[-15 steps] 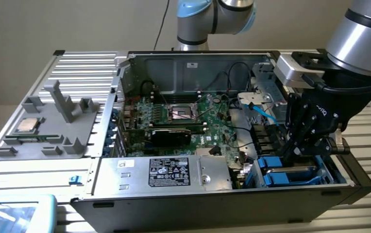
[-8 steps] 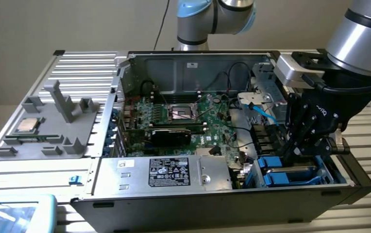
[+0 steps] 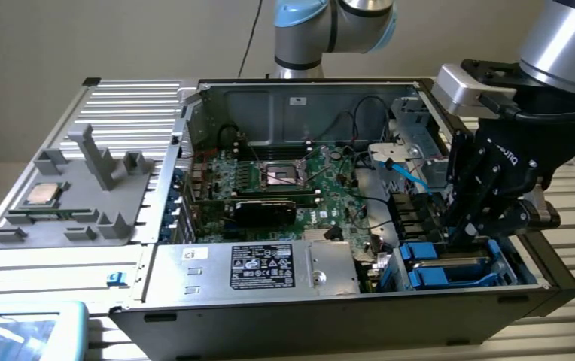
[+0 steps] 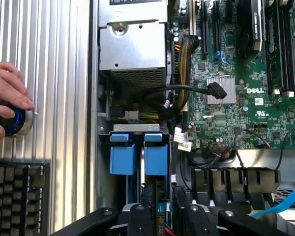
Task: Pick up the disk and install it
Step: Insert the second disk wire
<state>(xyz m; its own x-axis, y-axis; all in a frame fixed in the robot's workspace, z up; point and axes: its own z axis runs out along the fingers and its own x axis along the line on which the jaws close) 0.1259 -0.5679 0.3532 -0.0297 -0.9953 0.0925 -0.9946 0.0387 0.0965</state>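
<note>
One arm works the open computer case (image 3: 267, 316).

Exterior view: gripper (image 3: 468, 233) reaches down into the drive bay at the case's front corner, on the exterior view's right. The disk (image 3: 448, 267), blue carrier showing, sits in that bay, apparently seated. Finger spacing: part open. CPU chip (image 3: 44, 194) lies on the grey tray outside.

Wrist view: blue carrier tabs (image 4: 137, 152) lie inside the bay; a person's hand (image 4: 7, 93) rests on a round button by a keyboard (image 4: 17, 196).

Judgement: installation nearly done.

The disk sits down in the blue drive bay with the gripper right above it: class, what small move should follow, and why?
Probably lift the gripper straight up. The disk already sits low between the blue carrier walls, so lifting vertically should avoid them and the nearby cables.
</note>
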